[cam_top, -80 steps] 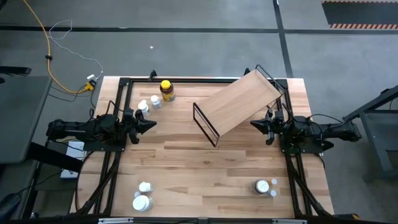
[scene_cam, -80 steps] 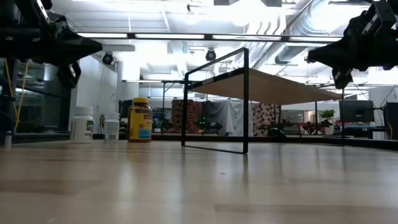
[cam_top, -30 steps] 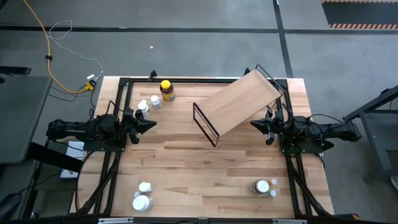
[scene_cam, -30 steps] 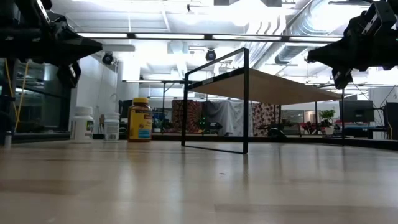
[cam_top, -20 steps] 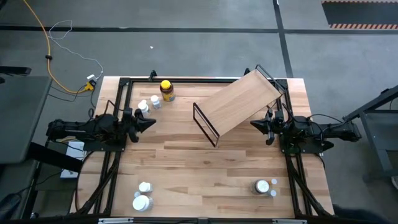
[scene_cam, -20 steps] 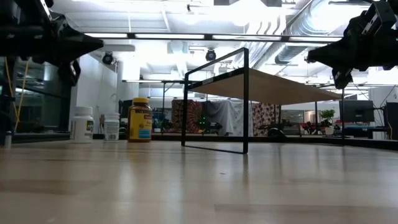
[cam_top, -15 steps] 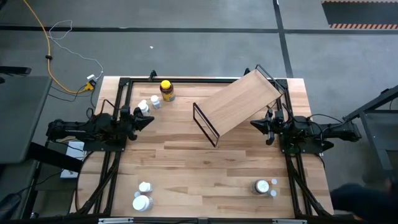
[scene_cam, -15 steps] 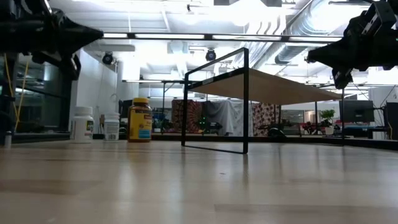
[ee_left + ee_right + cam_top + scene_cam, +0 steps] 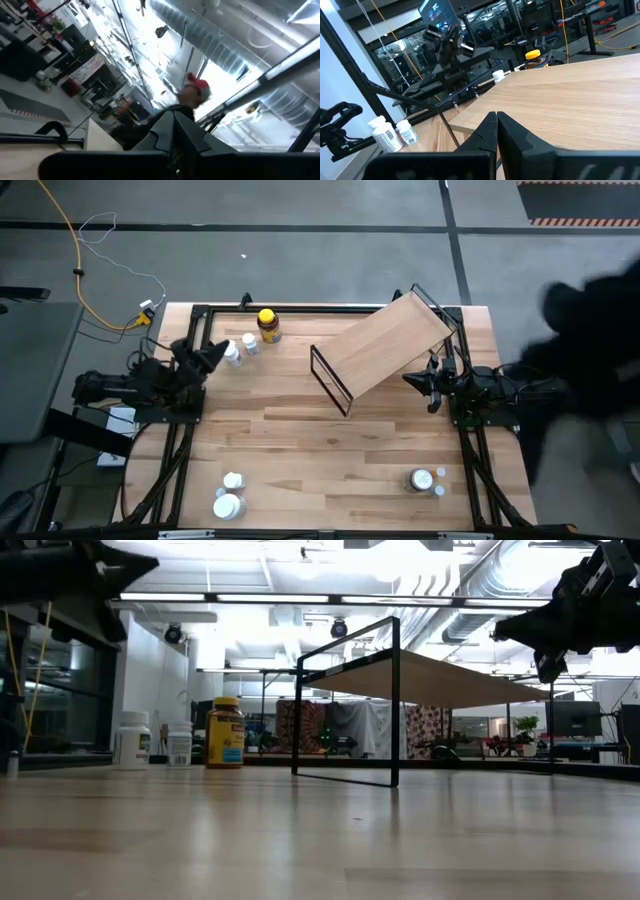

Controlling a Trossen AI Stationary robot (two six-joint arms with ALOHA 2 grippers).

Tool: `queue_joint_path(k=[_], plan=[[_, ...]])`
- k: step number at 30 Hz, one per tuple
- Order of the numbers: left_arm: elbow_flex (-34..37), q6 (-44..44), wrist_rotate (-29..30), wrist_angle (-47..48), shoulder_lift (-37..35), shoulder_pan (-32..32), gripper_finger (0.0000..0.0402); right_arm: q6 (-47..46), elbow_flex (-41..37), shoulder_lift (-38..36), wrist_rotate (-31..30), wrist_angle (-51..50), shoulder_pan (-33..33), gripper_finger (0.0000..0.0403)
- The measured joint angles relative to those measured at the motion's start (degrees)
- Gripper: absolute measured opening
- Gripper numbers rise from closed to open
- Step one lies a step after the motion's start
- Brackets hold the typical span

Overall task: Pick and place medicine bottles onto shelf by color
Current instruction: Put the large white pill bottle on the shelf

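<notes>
The left pincer [image 9: 213, 354], fingers pressed together and empty, hangs raised near the worktop's [image 9: 300, 450] far left corner, just beside two white bottles [image 9: 240, 347] and the amber bottle [image 9: 268, 325]. The right pincer [image 9: 410, 379], likewise closed and empty, waits at the right edge beside the shelf [image 9: 385, 345]. More white bottles stand near the near-left corner [image 9: 229, 498] and the near-right corner [image 9: 424, 480].

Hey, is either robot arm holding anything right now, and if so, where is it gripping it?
Nothing is held. The left gripper and right gripper are both shut on nothing, raised above the table.
</notes>
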State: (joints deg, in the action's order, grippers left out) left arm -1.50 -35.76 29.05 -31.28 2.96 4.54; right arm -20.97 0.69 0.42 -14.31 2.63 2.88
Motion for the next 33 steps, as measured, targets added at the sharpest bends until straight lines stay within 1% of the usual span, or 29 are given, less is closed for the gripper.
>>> queue_joint_path(k=[3, 5, 7, 9, 11, 15, 17, 20, 24, 27, 29, 33], plan=[[-4.8, 0.29, -0.32, 0.52, 3.76, 0.0, 0.0001, 0.0, -0.02, -0.02, -0.02, 0.0, 0.0, 0.0], [-9.57, 1.73, -0.36, 5.39, 7.19, 0.0, 0.0001, 0.0, -0.01, -0.01, 0.0, 0.0, 0.02, 0.0], [-16.04, 4.47, -0.32, 13.12, 11.02, 0.0, 0.0004, 0.01, -0.02, -0.02, 0.0, 0.0, 0.0, 0.0], [-23.64, 6.77, 0.94, 23.97, 14.61, 0.03, 0.0012, 0.02, 0.0, -0.02, 0.0, 0.0, 0.02, 0.0], [-31.48, 8.24, 3.38, 37.76, 18.64, 0.66, 0.0027, 0.01, 0.0, -0.02, 0.01, 0.0, 0.02, 0.0], [-44.76, 6.08, 7.67, 65.13, 26.01, 3.79, 0.007, 0.0, 0.0, -0.02, 0.03, 0.0, 0.02, 0.0], [-48.92, 3.17, 7.85, 76.58, 28.88, 6.2, 0.0096, 0.0, -0.01, -0.02, 0.05, 0.0, 0.01, 0.0], [-51.54, -1.4, 5.56, 87.92, 32.27, 10.43, 0.014, 0.0, 0.0, -0.02, 0.22, 0.0, 0.0, 0.0], [-51.75, -4.6, -0.4, 95.11, 35.33, 16.88, 0.0199, 0.0, -0.02, -0.02, 0.22, 0.0, 0.02, 0.0], [-51.75, -4.5, -6.47, 95.63, 38.52, 21.56, 0.0238, 0.0, -0.02, -0.02, 0.22, 0.0, 0.02, 0.0], [-51.75, -2.64, -10.48, 95.34, 40.79, 24.32, 0.0261, 0.0, -0.02, -0.02, 0.2, 0.0, 0.02, 0.0], [-51.75, 1.13, -16.67, 95.36, 46.03, 29.09, 0.0294, 0.0, 0.0, -0.02, 0.2, 0.0, 0.01, 0.0]])
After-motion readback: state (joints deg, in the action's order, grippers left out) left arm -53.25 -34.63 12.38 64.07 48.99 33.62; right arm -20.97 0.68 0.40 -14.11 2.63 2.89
